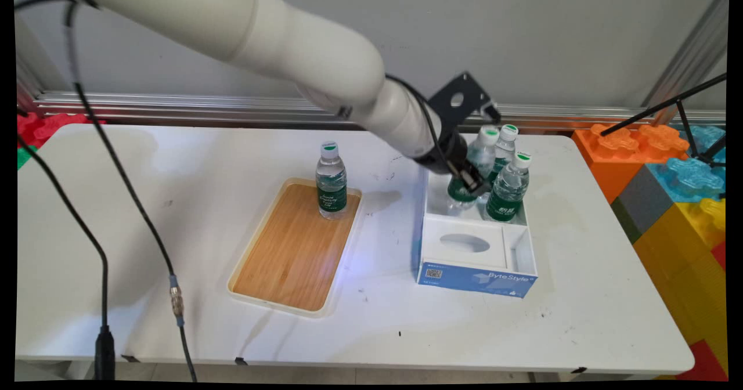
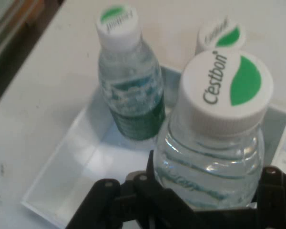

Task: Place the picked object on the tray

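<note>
- The white table (image 1: 174,216) carries two holders side by side: a wood-lined tray (image 1: 290,251) towards its middle and a blue-and-white carton box (image 1: 476,277) to the tray's right, the two well apart.
- The tray holds a single water bottle (image 1: 331,181), upright on its far end. The rest of the wood is bare.
- The box has an open far compartment and a near section covered by a white insert with an oval hole. All the bottles in it stand in the far compartment.
- I count three bottles there. The one I am on, the left bottle (image 1: 479,155), leans a little and its base is low in the compartment. Whether it rests on the floor of the box I cannot tell.
- The right bottle (image 1: 509,190) stands just beside it, and the rear bottle (image 1: 506,140) is behind the pair, close against them.
- Looking along my hand, the left bottle's cap is large in the view. Another bottle (image 2: 128,81) stands beyond it and a third cap (image 2: 219,36) peeks out behind.
- My fingers (image 2: 148,186) are closed on the left bottle's body below the shoulder, one on each side and pressed against the plastic.
</note>
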